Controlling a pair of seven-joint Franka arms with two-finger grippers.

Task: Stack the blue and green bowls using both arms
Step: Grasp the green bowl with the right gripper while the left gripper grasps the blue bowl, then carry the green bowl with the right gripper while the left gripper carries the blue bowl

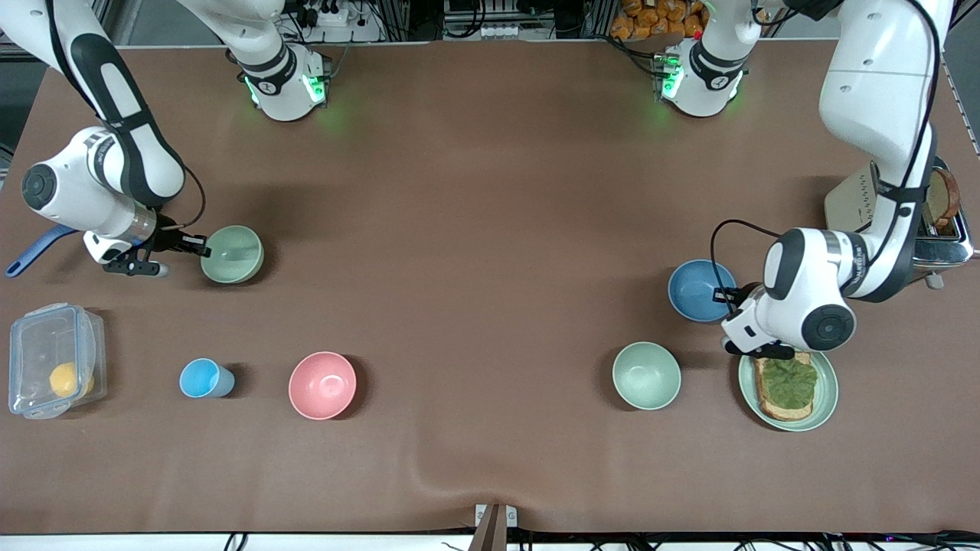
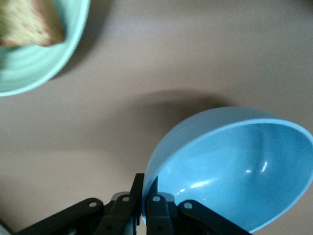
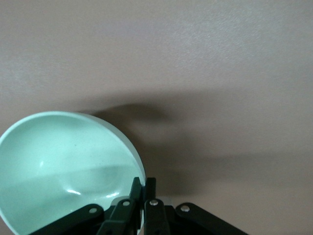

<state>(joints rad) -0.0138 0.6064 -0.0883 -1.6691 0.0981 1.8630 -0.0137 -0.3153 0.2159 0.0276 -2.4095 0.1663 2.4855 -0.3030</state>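
Your left gripper [image 1: 726, 297]: clamped on the blue bowl [image 1: 698, 290] rim, toward the left arm's end, just beside the toast plate [image 1: 823, 402]. Your right gripper [image 1: 200, 246]: clamped on the green bowl [image 1: 233, 254] rim, toward the right arm's end.

A pink bowl [image 1: 322, 385] sits near the front camera, just beside a light-blue cup [image 1: 205, 378] toward the right arm's end of the table. Nearer that end lies a clear lidded container [image 1: 53, 370] with a yellow fruit [image 1: 64, 378] inside. A blue-handled utensil [image 1: 34, 251] lies farther back. Toward the left arm's end, a mint bowl [image 1: 646, 375] stands beside a green plate [image 1: 825, 398] [image 2: 29, 73] bearing green-topped toast [image 1: 786, 385]. A toaster [image 1: 938, 222] stands farther back.
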